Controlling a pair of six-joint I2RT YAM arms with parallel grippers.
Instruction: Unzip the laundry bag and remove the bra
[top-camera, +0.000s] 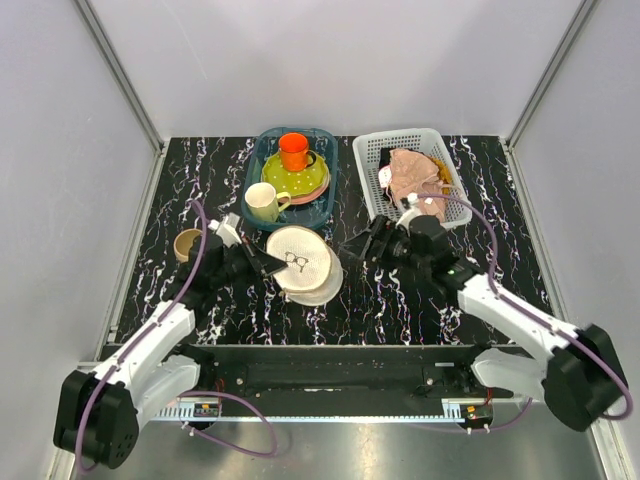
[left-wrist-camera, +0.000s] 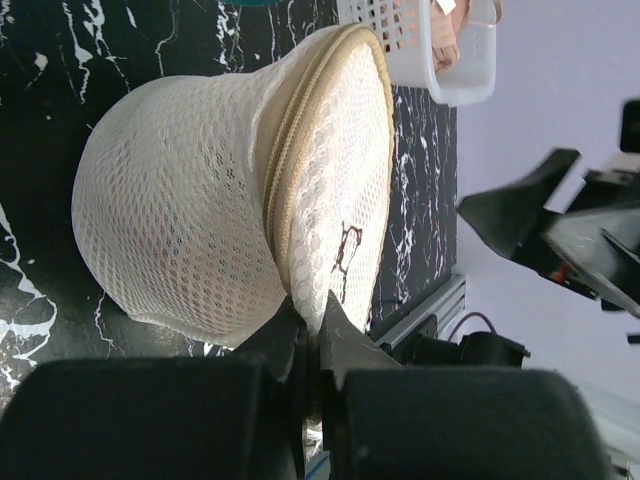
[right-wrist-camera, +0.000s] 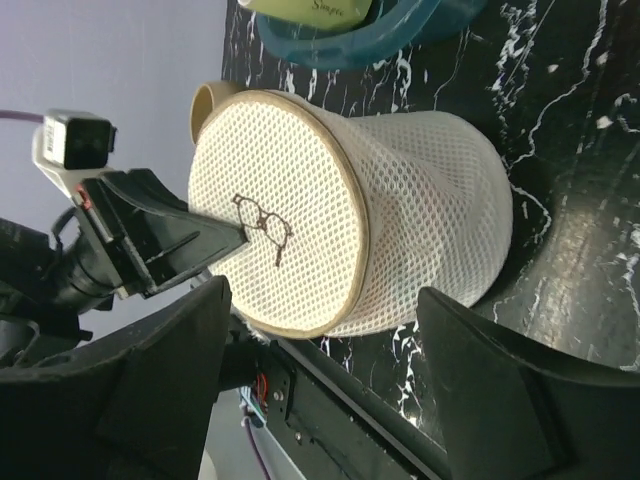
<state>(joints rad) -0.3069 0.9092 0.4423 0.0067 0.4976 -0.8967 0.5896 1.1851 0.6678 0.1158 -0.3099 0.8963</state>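
Note:
The cream mesh laundry bag (top-camera: 303, 264) sits on the table's middle, tilted, its round face with the spectacles print (right-wrist-camera: 262, 225) turned up. Its tan zipper band (left-wrist-camera: 288, 160) runs round the rim and looks closed. My left gripper (top-camera: 264, 263) is shut on the mesh of that face, beside the print, as the left wrist view (left-wrist-camera: 312, 318) shows. My right gripper (top-camera: 364, 246) is open and empty, just right of the bag; in its own view (right-wrist-camera: 320, 345) the bag (right-wrist-camera: 400, 220) lies between and beyond the spread fingers. The bra is hidden.
A teal bin (top-camera: 325, 200) at the back holds an orange cup (top-camera: 293, 150), a yellow-green mug (top-camera: 264, 201) and plates. A white lattice basket (top-camera: 372, 190) at the back right holds a pink-beige cloth (top-camera: 412, 172). A small tan cup (top-camera: 187, 243) stands at left.

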